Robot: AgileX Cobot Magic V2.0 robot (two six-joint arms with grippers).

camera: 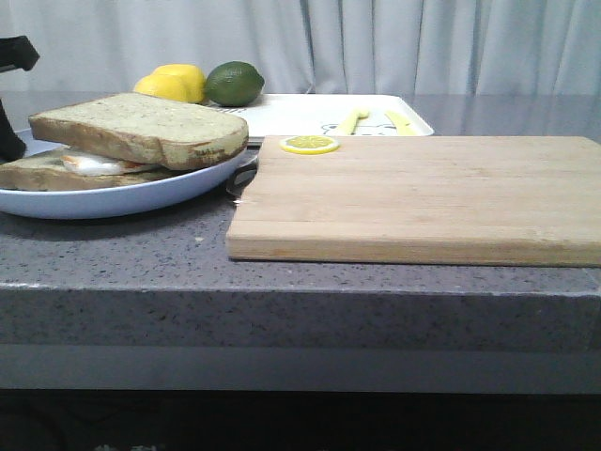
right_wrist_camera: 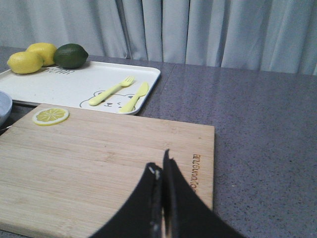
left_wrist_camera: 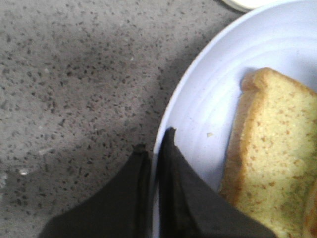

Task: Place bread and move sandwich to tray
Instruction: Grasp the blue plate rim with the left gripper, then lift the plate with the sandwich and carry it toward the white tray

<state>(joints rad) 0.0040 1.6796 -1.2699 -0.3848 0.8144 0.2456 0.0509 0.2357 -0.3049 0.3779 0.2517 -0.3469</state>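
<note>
In the front view, the bread [camera: 141, 127] lies on top of the sandwich [camera: 66, 167] on the blue plate [camera: 113, 199], just left of the cutting board [camera: 423, 197]. The tray [camera: 310, 115] is behind the board.

In the left wrist view, the left gripper [left_wrist_camera: 154, 144] is closing its fingers on the plate rim.

In the right wrist view, the right gripper [right_wrist_camera: 161, 166] is pressed together above the board, holding nothing.

The thick speckled bread [camera: 141, 127] lies tilted atop the egg sandwich [camera: 70, 169] on its blue plate [camera: 122, 197] at the bench's left; the white tray [camera: 300, 115] lies behind.
</note>
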